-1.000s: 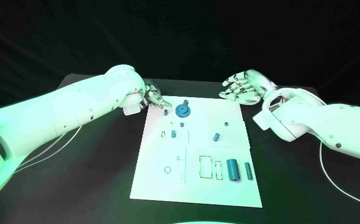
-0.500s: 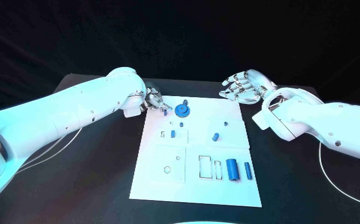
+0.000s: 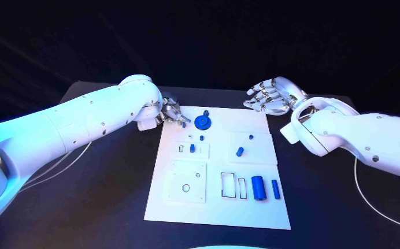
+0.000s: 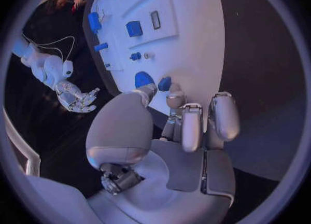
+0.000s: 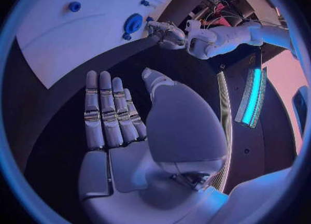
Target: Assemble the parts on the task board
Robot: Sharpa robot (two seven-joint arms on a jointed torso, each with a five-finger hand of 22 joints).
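A flat white rectangular task board (image 3: 218,200) lies on the black table (image 3: 100,203). At its near end one large blue cylinder lies next to a slimmer blue bar (image 3: 276,189) and outlined slots. Mid-board, small blue block parts (image 3: 192,148) stand in a raised panel, with a short blue peg (image 3: 240,152) in the panel beside them. At the far end sits a round blue gear-like disc (image 3: 203,124).

Just beside that disc, the robot's left hand (image 3: 173,112) reaches onto the board's far left corner. Its fingers (image 4: 183,123) are curled close over a small blue piece (image 4: 165,83); whether they grip it cannot be told. The step appears to be picking up or seating this piece by the disc; the next move likely calls for a firm pinch and careful alignment.

The right hand (image 3: 268,96) hovers off the board's far right corner, fingers spread, holding nothing. No writing or brand can be read.
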